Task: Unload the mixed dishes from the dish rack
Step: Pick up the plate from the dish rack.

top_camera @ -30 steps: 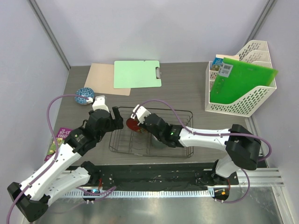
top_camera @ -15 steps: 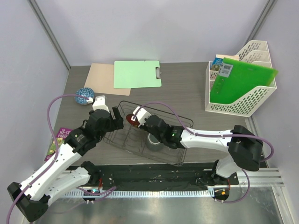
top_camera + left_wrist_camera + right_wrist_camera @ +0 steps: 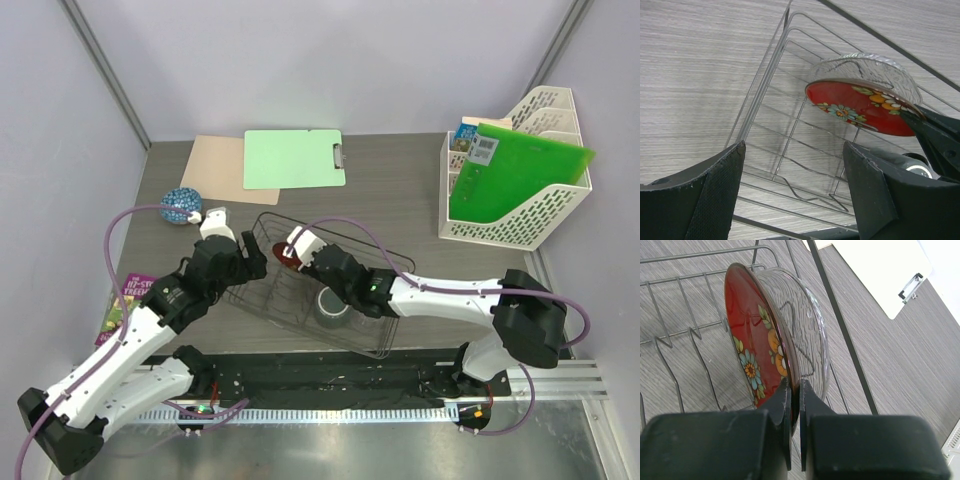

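Note:
The dish rack [image 3: 275, 300] lies skewed on the table, its left end by my left gripper. My right gripper [image 3: 291, 256] is shut on the rim of the small red floral plate [image 3: 752, 355], which stands on edge among the prongs. The large clear glass bowl [image 3: 810, 325] leans right behind the plate. The grey mug [image 3: 333, 305] sits in the rack. My left gripper [image 3: 246, 264] is open and empty over the rack's left end [image 3: 765, 100], facing the plate [image 3: 860, 107]. The small blue patterned bowl [image 3: 181, 206] sits on the table at far left. The glass cup is not visible.
A green clipboard [image 3: 294, 158] and a tan sheet [image 3: 215, 168] lie at the back. A white mesh file holder [image 3: 515, 200] with a green folder stands at the right. A booklet [image 3: 125, 300] lies at the left edge.
The rack has swung from square to skewed, its right end sliding toward the near edge, while my right gripper closed on the plate. The left gripper has barely moved.

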